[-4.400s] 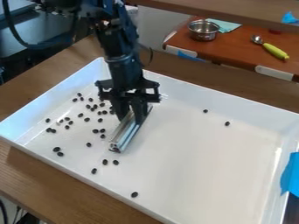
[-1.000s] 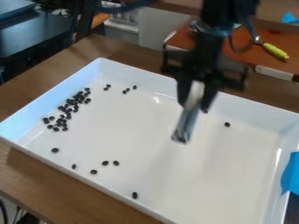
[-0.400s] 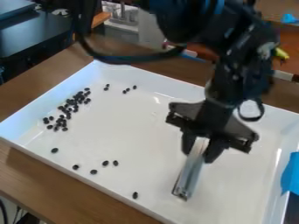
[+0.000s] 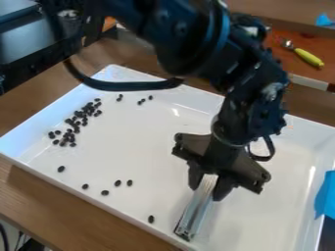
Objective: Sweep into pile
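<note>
My gripper hangs over the front middle of the white tray, shut on a silvery metal bar. The bar slants down to the left, its lower end close to the tray's front wall. Just left of that end lies one dark bean. Two beans sit farther left, with a few more scattered along the front toward the left corner. Many dark beans form a loose cluster by the left wall. Several others lie near the back wall.
Blue tape is stuck over the tray's right wall. Behind, a red-brown board carries a yellow-green handled scoop. A black cable loops from the arm across the tray's back left. The tray rests on a wooden table.
The gripper and bar have gone from the left beans to the right, then forward and slightly left. The left beans now lie bunched closer to the left wall.
</note>
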Available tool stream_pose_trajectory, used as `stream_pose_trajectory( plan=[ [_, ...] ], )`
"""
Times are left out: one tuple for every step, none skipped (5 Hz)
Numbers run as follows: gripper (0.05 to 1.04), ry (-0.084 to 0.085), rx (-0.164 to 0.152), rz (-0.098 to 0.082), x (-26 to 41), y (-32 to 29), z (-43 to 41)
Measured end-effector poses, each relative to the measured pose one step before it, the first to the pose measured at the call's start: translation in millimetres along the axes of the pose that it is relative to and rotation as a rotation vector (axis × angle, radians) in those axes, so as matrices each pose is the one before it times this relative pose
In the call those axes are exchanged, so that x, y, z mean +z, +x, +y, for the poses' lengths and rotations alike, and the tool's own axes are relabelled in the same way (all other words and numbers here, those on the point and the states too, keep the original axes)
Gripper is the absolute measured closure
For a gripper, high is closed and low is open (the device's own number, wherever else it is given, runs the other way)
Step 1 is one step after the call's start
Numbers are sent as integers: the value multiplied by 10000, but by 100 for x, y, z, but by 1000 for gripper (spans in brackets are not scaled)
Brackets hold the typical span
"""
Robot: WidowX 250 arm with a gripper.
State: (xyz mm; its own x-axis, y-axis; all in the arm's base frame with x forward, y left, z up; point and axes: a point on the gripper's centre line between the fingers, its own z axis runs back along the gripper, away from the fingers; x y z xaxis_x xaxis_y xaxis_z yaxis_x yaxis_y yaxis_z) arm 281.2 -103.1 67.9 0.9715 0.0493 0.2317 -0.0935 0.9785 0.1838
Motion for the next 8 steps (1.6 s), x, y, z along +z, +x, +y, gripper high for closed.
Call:
stream_pose_trajectory(
  plan=[
    [722,48,-27,53,-436,76,927],
    [722,-24,6,16,-267,25,1398],
    [722,-32,97,191,-329,-4,1835],
    [722,-100,-126,-75,-220,239,822],
    [722,-44,49,69,-433,100,2054],
    [722,-139,13,-40,-312,425,1126],
    [722,12,122,53,-296,-168,2459],
    [722,-161,-74,88,27,-169,1609]
  ],
)
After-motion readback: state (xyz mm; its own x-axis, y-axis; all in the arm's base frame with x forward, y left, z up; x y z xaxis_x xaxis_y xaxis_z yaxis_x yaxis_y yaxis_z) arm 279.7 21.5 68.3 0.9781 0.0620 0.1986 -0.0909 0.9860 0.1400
